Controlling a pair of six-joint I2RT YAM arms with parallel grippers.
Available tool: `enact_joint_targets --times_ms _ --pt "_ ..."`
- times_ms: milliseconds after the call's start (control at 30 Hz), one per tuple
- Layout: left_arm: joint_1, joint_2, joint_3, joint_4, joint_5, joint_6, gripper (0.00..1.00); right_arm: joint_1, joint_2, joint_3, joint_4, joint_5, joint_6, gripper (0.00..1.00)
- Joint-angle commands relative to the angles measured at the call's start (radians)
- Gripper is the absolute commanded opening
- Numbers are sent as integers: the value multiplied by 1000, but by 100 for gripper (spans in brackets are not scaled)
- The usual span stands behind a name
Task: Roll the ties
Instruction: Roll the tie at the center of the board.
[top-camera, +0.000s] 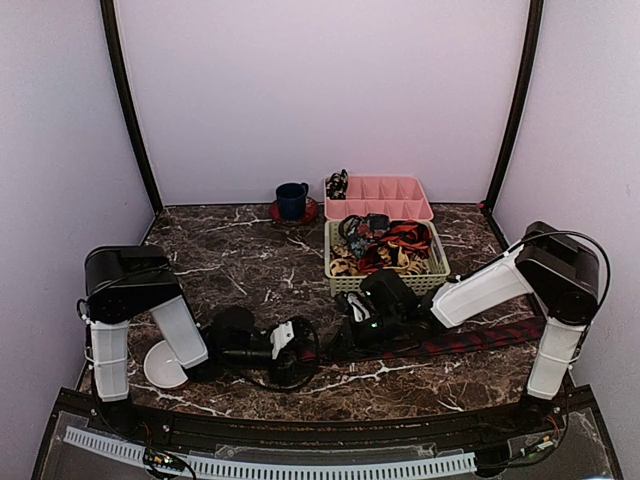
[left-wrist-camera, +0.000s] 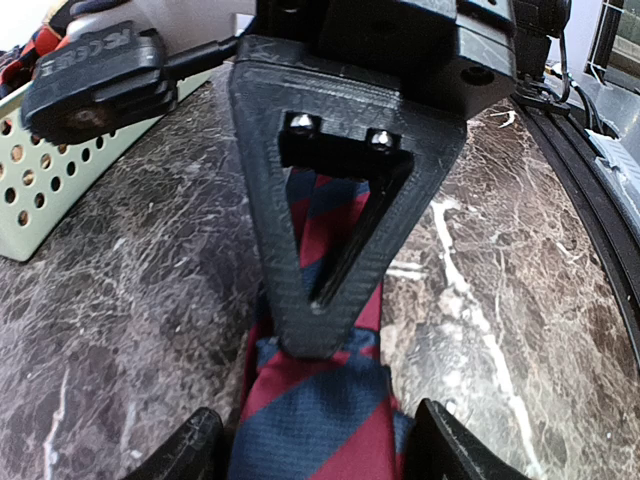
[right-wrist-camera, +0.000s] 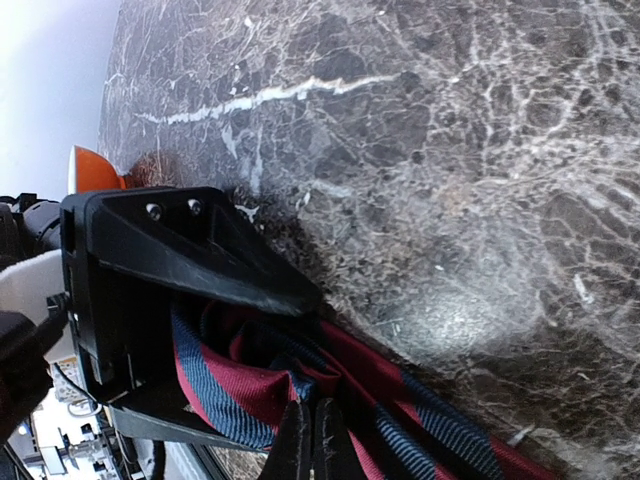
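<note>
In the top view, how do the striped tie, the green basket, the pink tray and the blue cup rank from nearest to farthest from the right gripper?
From the right gripper:
1. The tie: at its fingertips, stretching right.
2. The basket: just behind it.
3. The tray, behind the basket.
4. The cup, back left.

A dark brown marble-patterned table with white veins fills the workspace, closed in by pale lilac walls. Toward the back stands a pale green perforated basket, and just behind it a pink divided tray (the two touch, or nearly so). Left of the tray, a dark blue mug sits on a red coaster. A white disc lies near the front left corner.
</note>
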Motion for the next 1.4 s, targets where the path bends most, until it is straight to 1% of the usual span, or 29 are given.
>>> enact_joint_targets --times_ms 0,67,100,200,267,333,467,533,667,733,767,900,1000,1067,1200,1367 --pt "-11 16 21 5 -5 -13 62 19 4 12 11 7 23 0" --pt "-11 16 13 6 -14 -11 50 18 2 0 11 9 26 0" --pt "-11 16 7 8 -19 -9 45 18 -2 -10 16 8 28 2" --pt "-11 17 -8 2 -21 -6 37 15 -25 -35 45 1 49 16" --pt "-11 17 -12 -4 -19 -4 37 13 -40 -41 52 0 57 19" --pt "-11 15 -18 1 -17 -4 36 13 -49 -44 70 -9 67 20" --pt "-11 14 -11 -24 -7 4 36 13 -37 -31 89 -26 67 10" --pt "-11 14 -11 -26 -5 6 36 13 -26 -30 109 -40 74 8" --pt "-11 14 -6 -43 4 14 35 14 -12 -28 144 -62 96 19" --pt "-11 14 -4 -47 8 16 35 14 -9 -23 144 -62 94 19" --pt "-11 14 -4 -47 10 15 35 14 -6 -20 142 -64 92 17" --pt "-11 13 -7 -42 8 16 35 14 8 -16 127 -65 86 0" --pt "-9 7 -28 -7 2 5 40 13 13 -33 113 -56 84 0" --pt "-8 -3 -48 32 -3 -4 48 13 17 -49 97 -38 79 0" --pt "-8 -11 -71 67 -18 -9 58 13 47 -66 77 -12 60 0" --pt "6 -6 -135 193 -35 -33 61 13 89 -59 64 7 44 0"
